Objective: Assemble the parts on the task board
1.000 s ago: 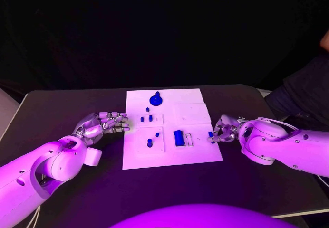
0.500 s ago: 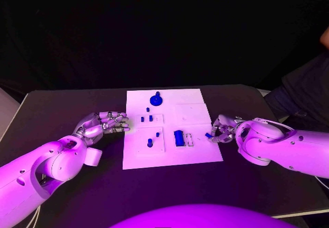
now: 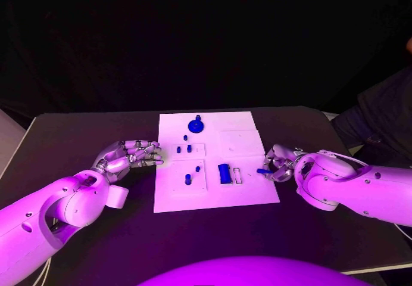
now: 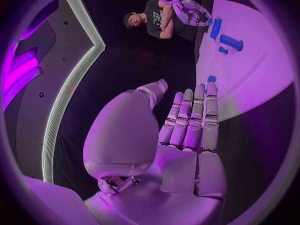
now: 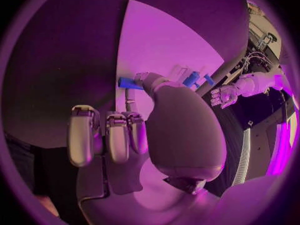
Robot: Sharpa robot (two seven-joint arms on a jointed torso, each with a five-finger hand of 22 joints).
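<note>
1. White task board (image 3: 215,196) flat in middle of black table (image 3: 77,134), long side running away from robot.
2. Right hand (image 3: 279,162) at board's right edge, pinching small blue peg (image 3: 264,171) between thumb and a finger; peg roughly level, just above board's right margin. Same pinch clear in right wrist view: blue peg (image 5: 129,83) at fingertip, other fingers (image 5: 119,135) curled down and apart from it.
3. Left hand (image 3: 130,156) held in the air by board's left edge, fingers bent inward together, fingertips (image 3: 153,159) clear of the board edge. Holding nothing. Left wrist view: fingers (image 4: 190,122) side by side, pointing toward board (image 4: 250,80).
4. Round blue knob (image 3: 196,125) standing near board's far end, centre-left.
5. Two small raised white plates on board's left half: far plate (image 3: 186,151) with two short blue pins (image 3: 178,149) upright in it; near plate (image 3: 187,176) with two more blue pins (image 3: 188,179).
6. Bigger blue block (image 3: 223,173) standing right of near plate, about mid-board; thin pale slot piece (image 3: 236,175) just beside it on right.
7. Block near right hand's peg but apart from it.
8. Square outline (image 3: 239,142) on far right half of board, bare.
9. No readable writing, labels or brand marks on board, parts or arms.
</note>
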